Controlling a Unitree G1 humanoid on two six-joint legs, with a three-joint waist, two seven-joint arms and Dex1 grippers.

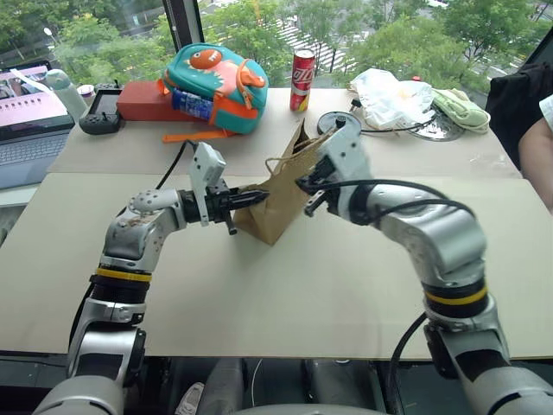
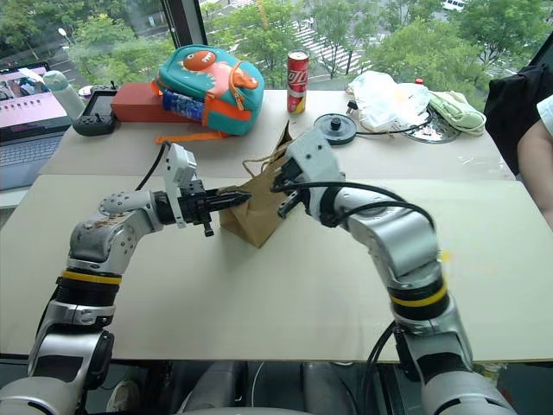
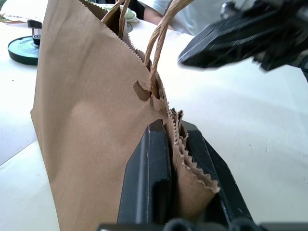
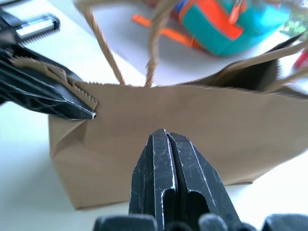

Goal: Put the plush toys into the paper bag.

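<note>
The left pincer (image 1: pixel 251 199) clamps the bag's (image 1: pixel 275 207) rim on the tabletop (image 1: pixel 285 285); the right pincer (image 2: pixel 281 201), closed and empty, hovers beside it. Pulling too hard could tear the thin paper edge.

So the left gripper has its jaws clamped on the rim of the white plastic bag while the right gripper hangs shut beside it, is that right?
Not quite. The left gripper is clamped on the serrated rim of the brown paper bag, not a white plastic bag; the left wrist view shows the paper edge pinched between its jaws. The rest holds: the right gripper hangs shut beside the bag, holding nothing.
</note>
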